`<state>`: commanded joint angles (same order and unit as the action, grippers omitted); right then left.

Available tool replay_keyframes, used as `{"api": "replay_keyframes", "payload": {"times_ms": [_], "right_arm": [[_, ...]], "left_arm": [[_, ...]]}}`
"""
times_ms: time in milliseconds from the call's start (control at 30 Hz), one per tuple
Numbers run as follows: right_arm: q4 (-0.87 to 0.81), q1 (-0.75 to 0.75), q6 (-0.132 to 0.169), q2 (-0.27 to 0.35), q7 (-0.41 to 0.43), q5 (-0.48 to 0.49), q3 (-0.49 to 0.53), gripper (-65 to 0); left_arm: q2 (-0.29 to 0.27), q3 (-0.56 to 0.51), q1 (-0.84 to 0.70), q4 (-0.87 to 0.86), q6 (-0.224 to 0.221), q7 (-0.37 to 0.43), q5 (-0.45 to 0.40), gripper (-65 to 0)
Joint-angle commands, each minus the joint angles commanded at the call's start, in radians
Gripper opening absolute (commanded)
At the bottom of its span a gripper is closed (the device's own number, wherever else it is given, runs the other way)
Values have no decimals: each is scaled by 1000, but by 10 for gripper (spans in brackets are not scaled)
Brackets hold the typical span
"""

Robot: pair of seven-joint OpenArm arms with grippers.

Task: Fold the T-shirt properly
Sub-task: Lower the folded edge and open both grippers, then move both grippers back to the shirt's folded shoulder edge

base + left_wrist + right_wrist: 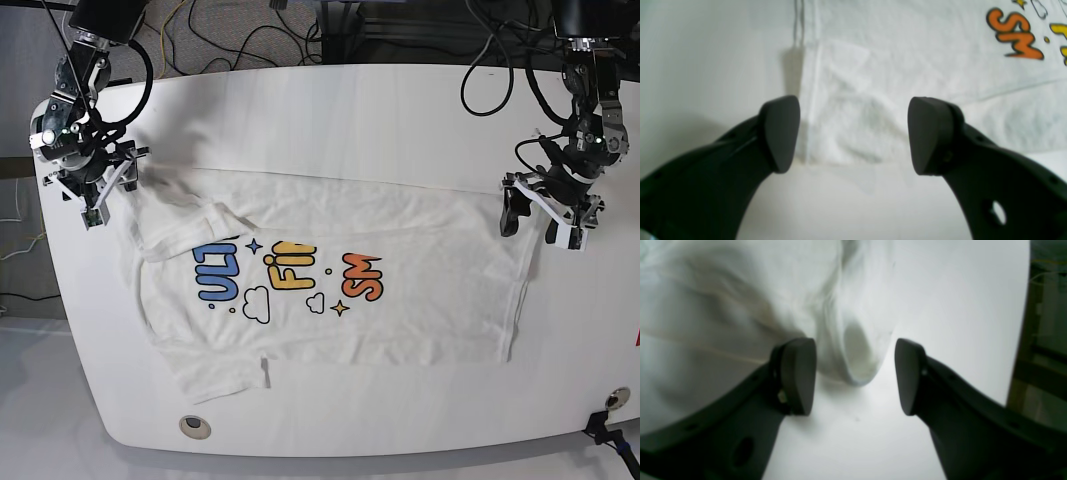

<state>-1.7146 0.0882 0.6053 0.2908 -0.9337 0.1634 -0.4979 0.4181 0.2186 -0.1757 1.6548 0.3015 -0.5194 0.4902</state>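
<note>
The T-shirt lies spread on the white table, print side up, lying sideways with its neck end toward the left of the base view and its hem to the right. My left gripper hovers open at the hem's far right corner. In the left wrist view that corner of the T-shirt sits between the two fingers of the left gripper, apart from both. My right gripper stands open at the far left by the bunched sleeve. In the right wrist view a raised fold of the T-shirt shows between the fingers of the right gripper.
The table's edge runs close to the right gripper's outer side. A round grommet sits near the front left corner. Cables hang behind the table. A black clamp sits at the front right edge.
</note>
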Motion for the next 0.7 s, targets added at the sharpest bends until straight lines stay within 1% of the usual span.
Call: {"api": "replay_keyframes", "payload": {"times_ms": [33,100,267,400,533,633,700], "right_arm": [[0,8,12,-8,2,0,-2,-288],[2,11,25,-14,12,0,-2,-289],[51,26,21,-23,104,-2,-2,-290],[109,35,20,-20,155,-2,-5,-290],[153,31,25,-25,166,-2,-63,-292],[160,31,21,-25,207,-2,-69,-293],[160,32,21,-25,215,-2,-69,-294]], "left_arm": [[0,0,0,-2,0,0,0,-171],[0,0,-2,0,0,0,0,-171],[0,0,-3,0,0,0,0,-171],[2,2,-20,2,0,0,0,-171],[2,2,-23,2,0,0,0,-171],[2,2,-23,2,0,0,0,-171],[2,2,-23,2,0,0,0,-171]]}}
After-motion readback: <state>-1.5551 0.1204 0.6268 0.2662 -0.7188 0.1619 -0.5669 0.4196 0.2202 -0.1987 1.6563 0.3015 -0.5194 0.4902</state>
